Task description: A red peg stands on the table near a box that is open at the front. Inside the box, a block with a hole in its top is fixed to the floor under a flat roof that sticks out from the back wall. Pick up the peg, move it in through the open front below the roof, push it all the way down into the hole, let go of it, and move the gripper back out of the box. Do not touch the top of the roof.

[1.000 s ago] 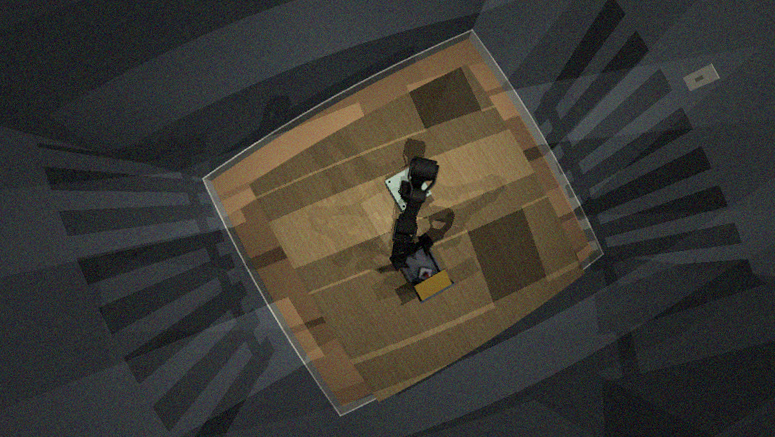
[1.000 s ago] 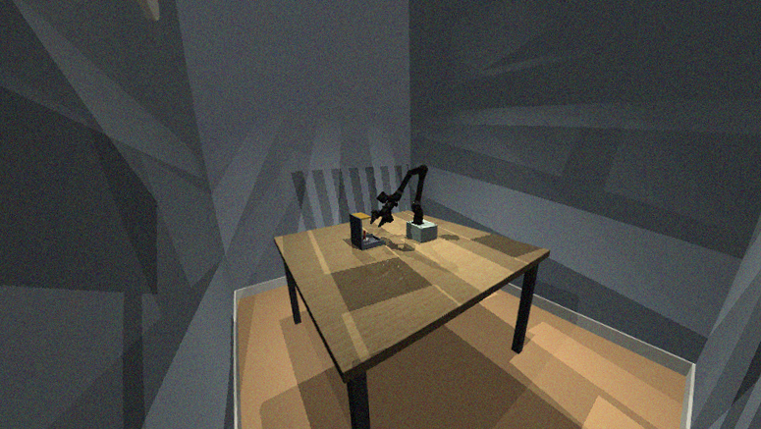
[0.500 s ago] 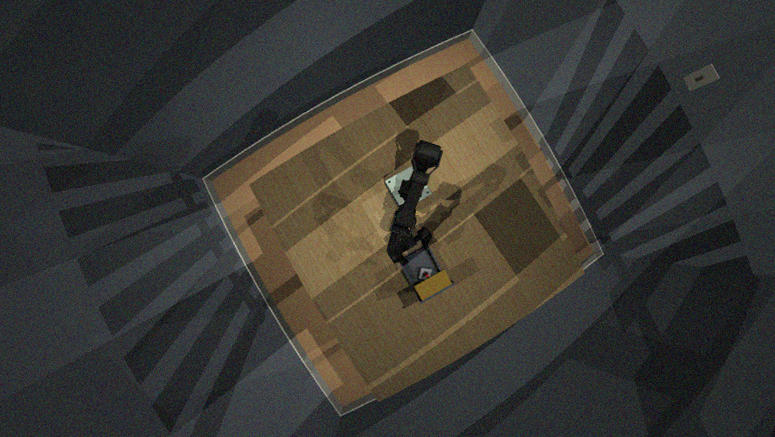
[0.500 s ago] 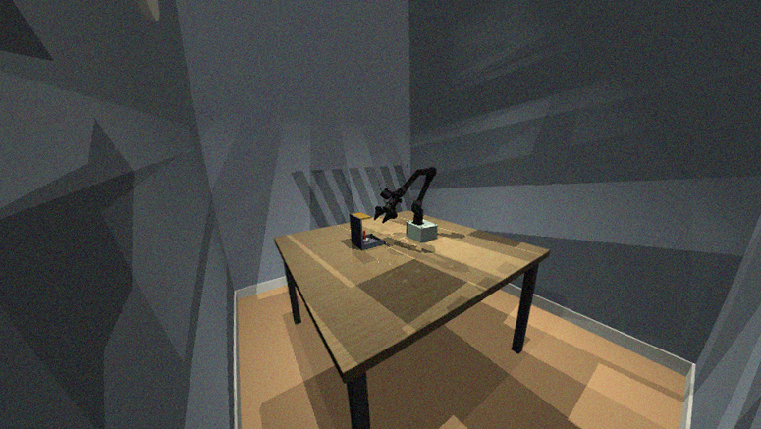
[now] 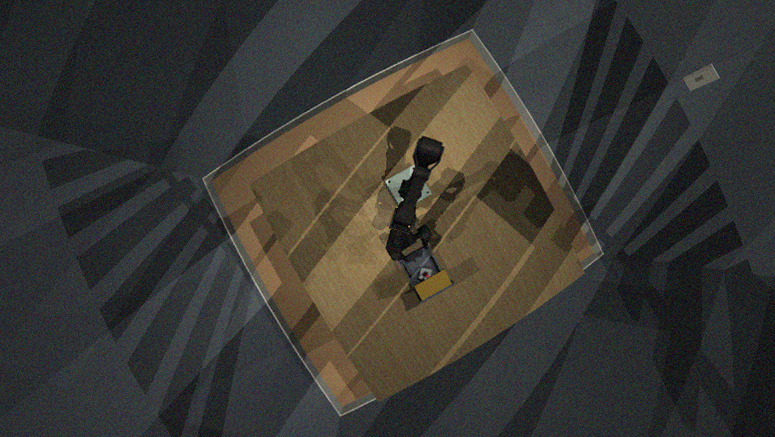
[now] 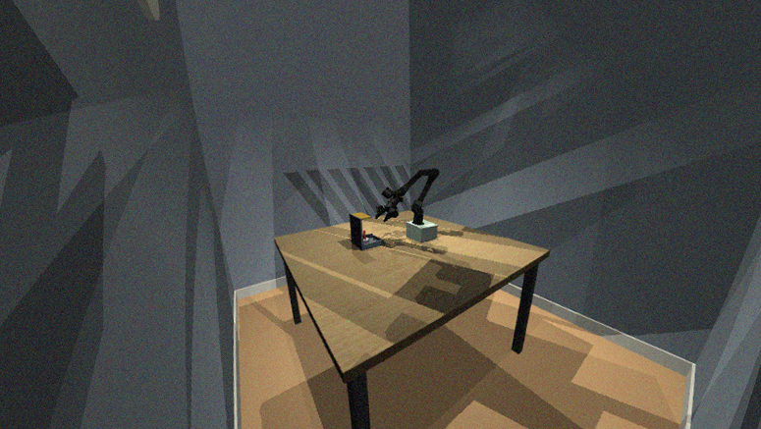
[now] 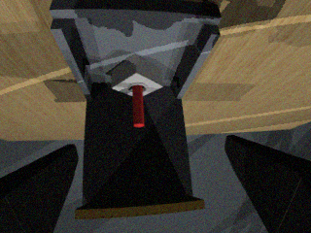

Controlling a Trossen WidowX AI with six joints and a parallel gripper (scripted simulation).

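Observation:
The red peg point(image 7: 138, 108) point(image 6: 364, 234) stands upright in the hole of the pale block point(image 7: 155, 86), with its upper part showing above the block. How deep it sits cannot be told exactly. The block is on the floor of the dark grey box point(image 7: 199, 63) point(image 6: 355, 232). The yellow-edged roof point(image 7: 141, 210) point(image 5: 433, 285) point(image 6: 361, 215) sticks out from the back wall above the peg. My gripper point(image 7: 153, 147) point(image 6: 381, 217) is open and empty, fingers wide apart. It is in front of the box's open side and above its low front, clear of peg and roof.
The arm's pale base block point(image 6: 421, 231) point(image 5: 390, 184) stands on the wooden table point(image 6: 342, 308) point(image 5: 328, 285), on the box's open side. The box's low side walls flank the block. Shadows cross the table.

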